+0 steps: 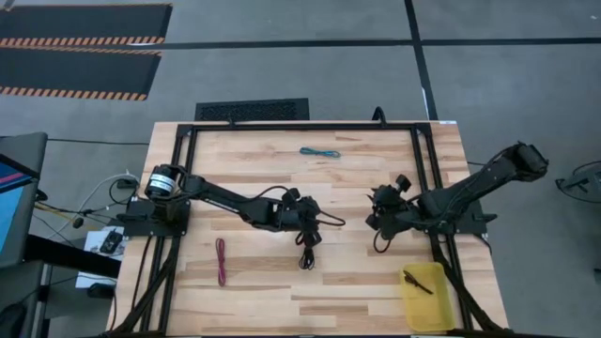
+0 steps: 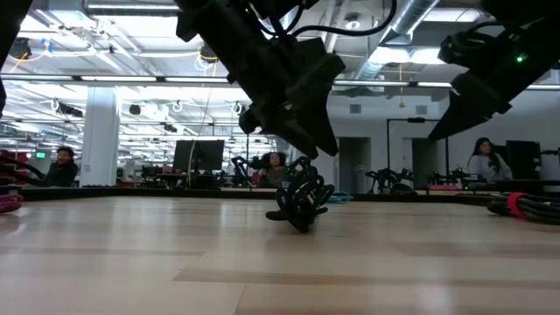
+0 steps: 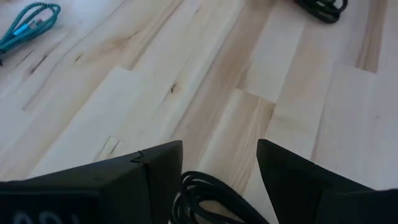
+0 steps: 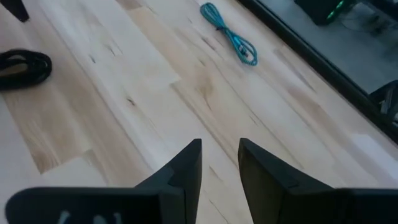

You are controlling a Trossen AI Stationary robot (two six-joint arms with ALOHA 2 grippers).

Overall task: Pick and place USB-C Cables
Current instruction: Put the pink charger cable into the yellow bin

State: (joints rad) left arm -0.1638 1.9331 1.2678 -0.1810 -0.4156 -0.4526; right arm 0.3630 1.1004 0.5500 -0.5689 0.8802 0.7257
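My left gripper point(image 1: 306, 229) point(image 2: 308, 150) is near the table's middle, part open above a black USB-C cable bundle point(image 1: 307, 255) point(image 2: 302, 199) point(image 3: 208, 198). My right gripper point(image 1: 382, 214) point(image 4: 219, 163) hovers to its right over bare wood, fingers slightly apart and touching nothing. The teal-blue cable point(image 1: 319, 151) point(image 3: 28, 23) point(image 4: 229, 34) lies flat toward the far edge. The dark red cable point(image 1: 222, 261) point(image 2: 7, 203) lies flat toward the near left. Another black cable point(image 1: 418, 281) lies in the yellow tray point(image 1: 441, 312). My left gripper has the black bundle's upper loops point(image 3: 198, 186) just below its two fingers, coming from above and slanting down. In the wrist view the loops span the gap between the fingers. The bundle is below the fingers, and its lower end point(image 2: 302, 225) rests on the table.
The yellow tray stands at the near right corner. A black frame rail point(image 1: 427, 169) runs along the table's sides. A black bundle with red bands point(image 2: 525, 206) shows at the right of the low view. Bare wood lies between the two grippers. People sit in the room beyond.
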